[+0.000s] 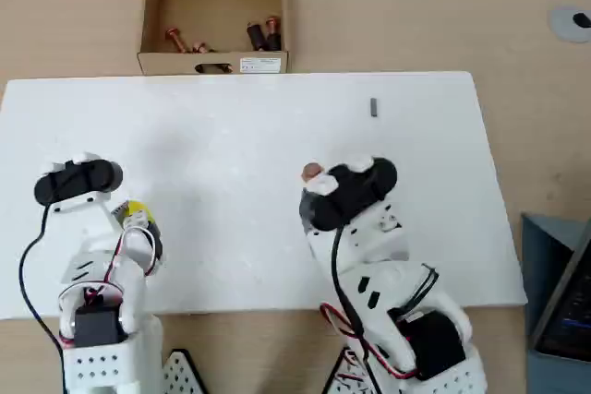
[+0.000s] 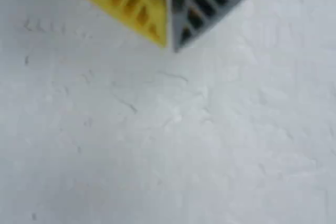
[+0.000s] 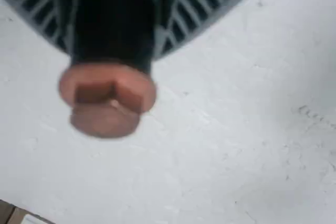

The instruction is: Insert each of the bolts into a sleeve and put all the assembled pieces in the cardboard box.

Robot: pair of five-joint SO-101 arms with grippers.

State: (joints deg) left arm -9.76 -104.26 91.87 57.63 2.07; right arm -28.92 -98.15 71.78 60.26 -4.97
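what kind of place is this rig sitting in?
Probably an office or lab desk: the left arm and right arm work at a white board on a wooden tabletop, with what looks like a laptop and a cable grommet.

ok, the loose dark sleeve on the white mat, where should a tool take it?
Mid-length of the dark sleeve, pinched across its narrow width, coming from straight above. It seems to lie flat, long axis pointing toward the board's far edge, with bare mat either side.
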